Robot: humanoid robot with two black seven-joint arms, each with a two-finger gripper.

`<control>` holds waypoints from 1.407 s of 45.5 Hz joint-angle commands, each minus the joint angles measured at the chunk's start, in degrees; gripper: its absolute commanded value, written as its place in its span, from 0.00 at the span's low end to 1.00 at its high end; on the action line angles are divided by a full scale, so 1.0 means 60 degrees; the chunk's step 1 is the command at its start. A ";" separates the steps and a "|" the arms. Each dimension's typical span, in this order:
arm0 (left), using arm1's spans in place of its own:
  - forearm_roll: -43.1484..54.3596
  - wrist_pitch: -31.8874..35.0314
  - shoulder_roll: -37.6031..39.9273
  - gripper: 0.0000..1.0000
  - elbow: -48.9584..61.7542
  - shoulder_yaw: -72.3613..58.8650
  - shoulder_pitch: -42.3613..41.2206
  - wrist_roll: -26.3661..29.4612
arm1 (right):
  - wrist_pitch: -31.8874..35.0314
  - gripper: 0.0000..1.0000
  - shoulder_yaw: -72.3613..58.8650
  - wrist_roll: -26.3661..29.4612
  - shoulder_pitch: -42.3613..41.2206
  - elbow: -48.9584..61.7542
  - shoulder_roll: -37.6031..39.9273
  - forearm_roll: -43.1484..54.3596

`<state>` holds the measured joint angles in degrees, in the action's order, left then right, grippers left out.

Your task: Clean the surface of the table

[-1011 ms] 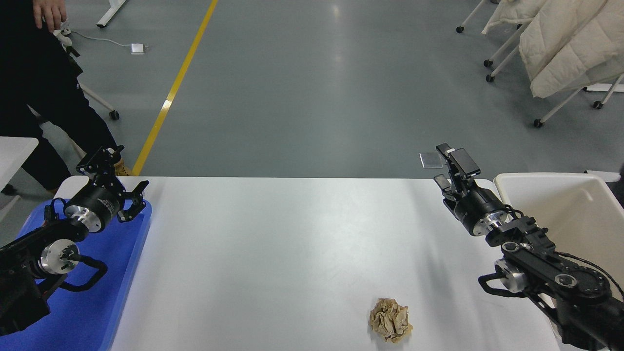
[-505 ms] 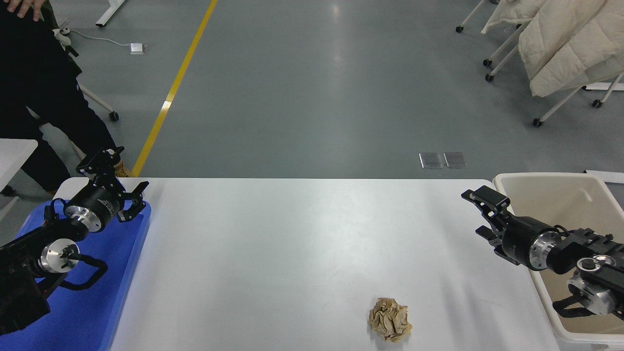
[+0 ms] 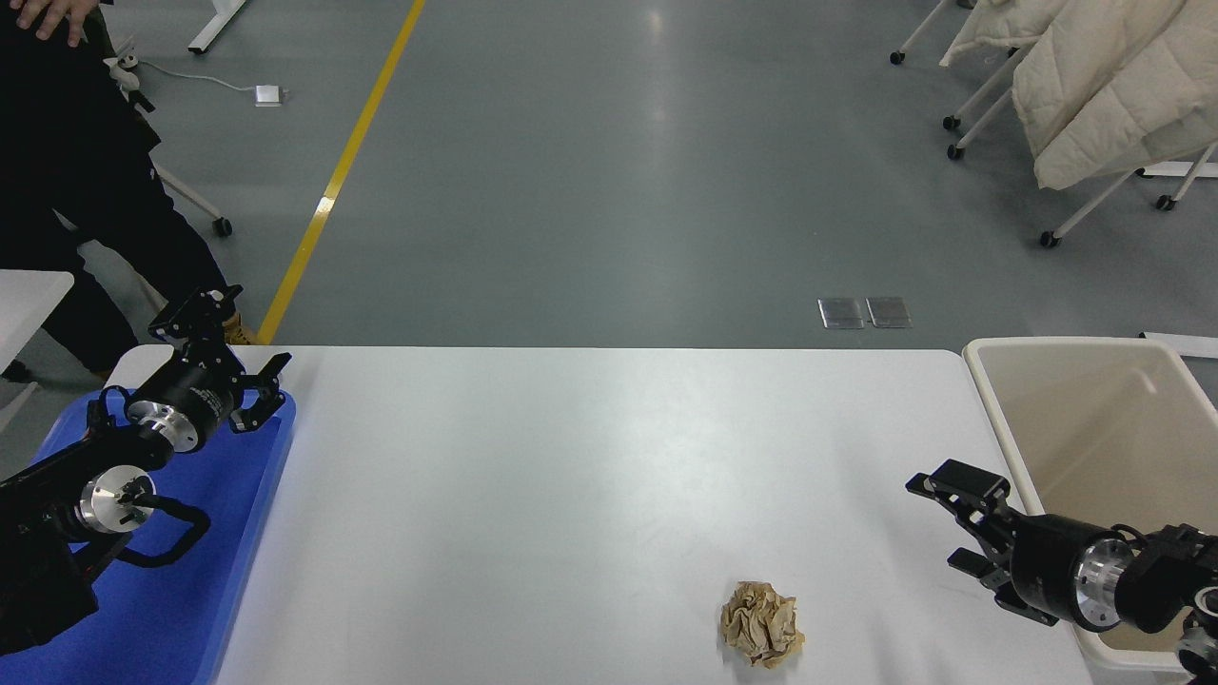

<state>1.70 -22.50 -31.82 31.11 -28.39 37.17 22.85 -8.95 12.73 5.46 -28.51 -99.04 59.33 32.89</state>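
The white table surface (image 3: 571, 476) fills the lower half of the view. A crumpled ball of brown paper (image 3: 761, 624) lies on it near the front edge, right of centre. My right gripper (image 3: 956, 521) is open and empty, low over the table's right side, to the right of the paper ball and apart from it. My left gripper (image 3: 233, 357) is open and empty, parked at the lower left over the blue tray's far end.
A blue plastic tray (image 3: 181, 590) lies on the table's left end. A cream plastic bin (image 3: 1094, 419) stands against the table's right end. A person in dark clothes (image 3: 67, 162) stands at the far left. Rolling racks with cream coats (image 3: 1094, 86) are at the top right.
My right arm has swung down and back toward me, from high near the table's far right corner to low beside the bin. The left arm and the paper ball have not moved.
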 commanded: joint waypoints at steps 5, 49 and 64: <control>-0.0006 0.0000 0.0000 1.00 0.0000 0.0000 0.0001 0.0000 | 0.0174 1.00 -0.1695 0.0056 -0.0668 -0.0149 -0.0791 0.0026; -0.0006 0.0000 0.0000 1.00 0.0000 0.0000 0.0001 0.0000 | -0.0002 1.00 -0.2355 0.0247 -0.1459 0.2121 -0.3692 0.0069; 0.0009 0.0000 0.0000 1.00 0.0000 0.0000 0.0001 0.0000 | -0.0002 1.00 -0.2736 0.0378 -0.1723 0.2516 -0.4190 0.0011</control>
<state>1.69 -22.50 -31.82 31.11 -28.39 37.17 22.85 -8.99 -2.74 6.96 -38.01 -85.89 36.45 33.15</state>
